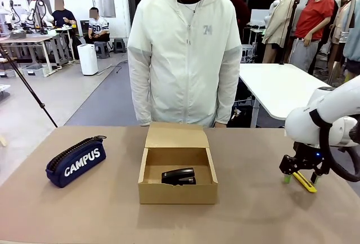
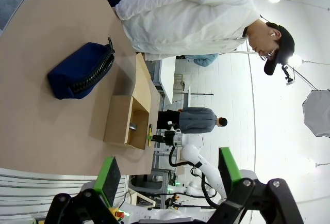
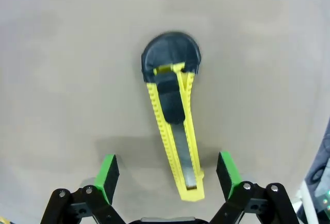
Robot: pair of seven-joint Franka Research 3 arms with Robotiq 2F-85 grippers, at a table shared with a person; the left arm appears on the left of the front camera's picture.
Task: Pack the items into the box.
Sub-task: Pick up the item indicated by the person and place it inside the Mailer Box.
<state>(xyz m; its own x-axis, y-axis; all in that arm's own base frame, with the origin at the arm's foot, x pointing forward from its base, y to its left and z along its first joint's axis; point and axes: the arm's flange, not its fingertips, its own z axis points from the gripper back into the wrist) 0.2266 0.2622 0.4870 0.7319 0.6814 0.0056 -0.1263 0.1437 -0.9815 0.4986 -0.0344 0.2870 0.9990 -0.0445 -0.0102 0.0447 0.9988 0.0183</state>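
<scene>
Here, knife (image 3: 178, 131) betw. open R jaws.

You can reach into the box (image 1: 178, 194) from above, for its top is open and the lid (image 1: 176, 136) folds back on the far side. The black stapler (image 1: 179, 176) takes the middle of the floor near the front wall; the floor behind it is bare. A person (image 1: 185, 58) stands close behind the box. The table (image 1: 247, 216) is bare between the box and the pencil case (image 1: 76, 161), and between the box and the knife (image 1: 304, 182)
</scene>
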